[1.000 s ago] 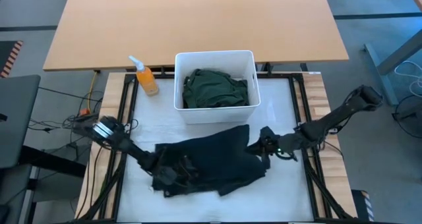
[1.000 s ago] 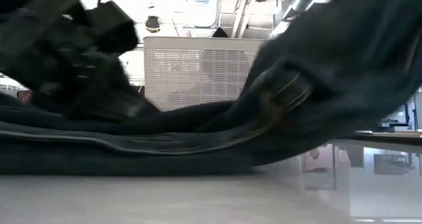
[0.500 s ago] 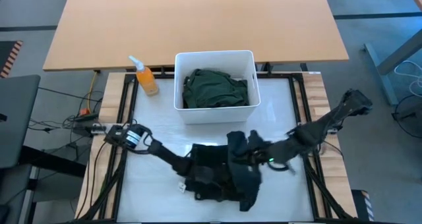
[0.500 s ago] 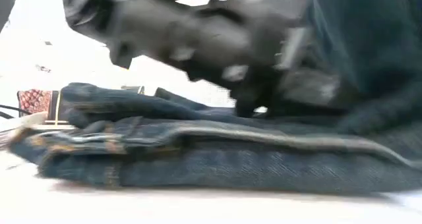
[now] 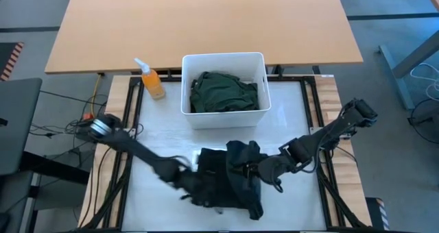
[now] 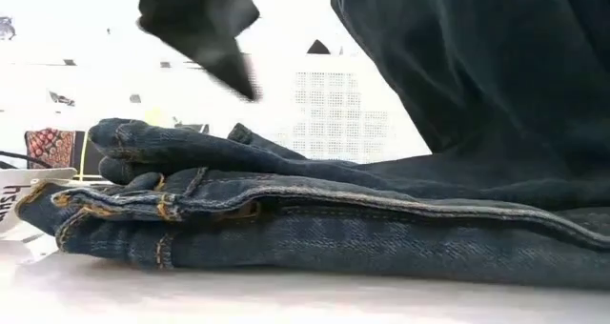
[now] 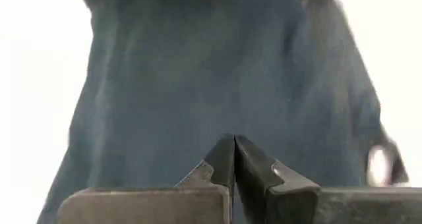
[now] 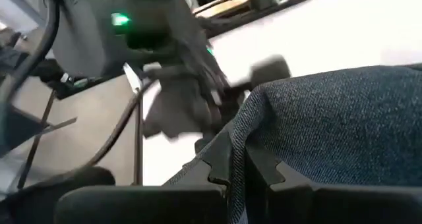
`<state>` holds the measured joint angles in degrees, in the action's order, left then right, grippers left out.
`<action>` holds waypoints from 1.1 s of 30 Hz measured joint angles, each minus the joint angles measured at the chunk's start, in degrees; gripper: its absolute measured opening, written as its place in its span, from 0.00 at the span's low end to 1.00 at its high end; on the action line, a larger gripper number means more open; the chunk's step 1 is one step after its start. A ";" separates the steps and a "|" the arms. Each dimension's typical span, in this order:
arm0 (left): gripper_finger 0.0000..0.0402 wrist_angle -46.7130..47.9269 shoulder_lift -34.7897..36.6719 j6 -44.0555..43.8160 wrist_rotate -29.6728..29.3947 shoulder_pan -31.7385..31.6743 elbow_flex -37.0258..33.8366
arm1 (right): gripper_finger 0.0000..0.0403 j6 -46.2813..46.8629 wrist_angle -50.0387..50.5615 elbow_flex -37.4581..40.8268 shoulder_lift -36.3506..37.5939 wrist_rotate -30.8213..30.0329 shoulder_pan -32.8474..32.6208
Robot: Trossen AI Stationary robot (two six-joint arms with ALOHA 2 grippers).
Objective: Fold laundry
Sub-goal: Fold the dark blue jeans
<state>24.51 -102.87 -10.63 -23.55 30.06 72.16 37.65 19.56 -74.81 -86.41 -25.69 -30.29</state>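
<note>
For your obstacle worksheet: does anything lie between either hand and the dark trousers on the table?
Nothing visible does. The right hand is shut on a fold of the trousers, denim pinched between its fingers. The left hand is shut, empty, at the trousers' left edge with cloth straight ahead. The white bin sits behind, clear of both.

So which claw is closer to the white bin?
The right claw. It holds up a fold of the dark trousers just in front of the bin. The left claw is at the trousers' left edge, farther off to the side.
</note>
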 joint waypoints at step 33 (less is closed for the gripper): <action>0.00 -45.44 9.97 -27.09 -5.41 4.93 -40.44 | 0.46 -1.37 -35.19 -2.17 -26.06 13.06 13.61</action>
<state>-20.93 -92.90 -37.72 -28.95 34.99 31.73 36.28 -15.63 -76.98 -112.46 -12.63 -16.68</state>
